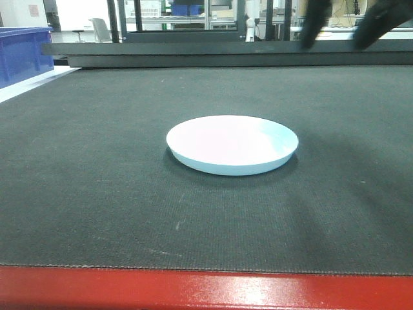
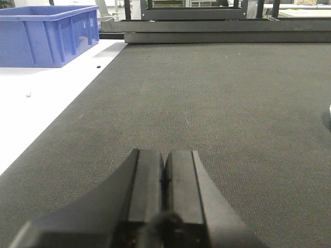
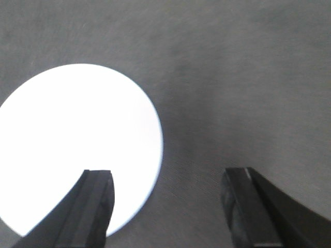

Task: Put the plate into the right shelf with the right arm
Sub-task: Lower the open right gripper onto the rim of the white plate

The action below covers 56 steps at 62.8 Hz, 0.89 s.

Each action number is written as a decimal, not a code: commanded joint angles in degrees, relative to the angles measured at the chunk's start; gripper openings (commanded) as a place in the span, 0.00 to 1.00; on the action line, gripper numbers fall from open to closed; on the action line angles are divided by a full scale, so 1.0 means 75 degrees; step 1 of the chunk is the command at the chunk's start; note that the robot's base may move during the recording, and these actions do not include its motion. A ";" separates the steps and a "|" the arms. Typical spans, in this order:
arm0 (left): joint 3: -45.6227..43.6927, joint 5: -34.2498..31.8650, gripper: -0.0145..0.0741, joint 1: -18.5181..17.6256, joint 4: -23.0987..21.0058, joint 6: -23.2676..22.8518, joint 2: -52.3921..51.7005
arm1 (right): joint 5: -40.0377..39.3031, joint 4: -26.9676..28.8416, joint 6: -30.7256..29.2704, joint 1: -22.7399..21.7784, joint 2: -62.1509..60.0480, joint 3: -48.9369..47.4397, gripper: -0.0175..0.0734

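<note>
Right wrist-mounted view: the right gripper hangs with jaws spread wide, one finger over the plate (lying flat on the dark mat); the left gripper has its fingers pressed together.

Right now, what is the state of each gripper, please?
Left gripper: shut, holding nothing.
Right gripper: open, empty, over the plate edge.

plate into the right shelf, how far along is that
Nothing done yet: the plate lies flat on the dark mat, ungripped. In hand: the right end effector hangs open above it, one finger over the plate's rim. The left end effector is shut. Left: grip, lift, carry to the shelf, which I can't make out here.
</note>
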 commanded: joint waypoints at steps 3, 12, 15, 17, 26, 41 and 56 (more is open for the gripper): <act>0.0049 -0.0626 0.11 -0.0026 -0.0030 -0.0019 -0.0082 | -0.0307 -0.0247 0.0049 0.0164 0.0532 -0.0732 0.78; 0.0049 -0.0626 0.11 -0.0026 -0.0030 -0.0019 -0.0082 | -0.0328 -0.0356 0.0049 0.0204 0.1158 -0.0878 0.78; 0.0049 -0.0626 0.11 -0.0026 -0.0030 -0.0019 -0.0082 | -0.0345 -0.0434 0.0049 0.0204 0.1316 -0.0878 0.78; 0.0049 -0.0626 0.11 -0.0026 -0.0030 -0.0019 -0.0082 | -0.0365 -0.0487 0.0049 0.0204 0.1400 -0.0878 0.78; 0.0049 -0.0626 0.11 -0.0026 -0.0030 -0.0019 -0.0082 | -0.0655 -0.0652 0.0049 0.0204 0.1713 -0.0878 0.78; 0.0049 -0.0626 0.11 -0.0026 -0.0030 -0.0019 -0.0082 | -0.0988 -0.0652 0.0049 0.0197 0.2070 -0.0878 0.78; 0.0049 -0.0626 0.11 -0.0026 -0.0030 -0.0019 -0.0082 | -0.0995 -0.0733 0.0049 0.0191 0.2296 -0.0878 0.50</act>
